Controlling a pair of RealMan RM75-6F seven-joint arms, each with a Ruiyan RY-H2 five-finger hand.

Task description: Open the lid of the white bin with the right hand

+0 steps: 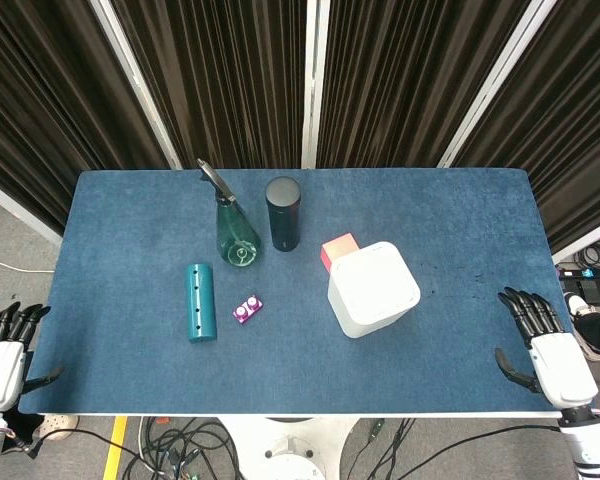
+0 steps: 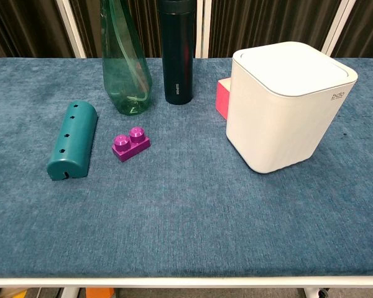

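Observation:
The white bin [image 1: 373, 289] stands right of the table's middle with its lid [image 2: 293, 67] down flat. My right hand [image 1: 545, 345] lies open at the table's front right corner, fingers spread, well to the right of the bin and apart from it. My left hand [image 1: 5, 345] hangs open off the table's front left corner. Neither hand shows in the chest view.
A pink block [image 1: 337, 251] sits against the bin's far left side. A dark flask [image 1: 283, 214], a green spray bottle [image 1: 235, 226], a teal half-cylinder [image 1: 200, 301] and a purple brick [image 1: 248, 311] lie left of the bin on the blue table [image 1: 460, 215].

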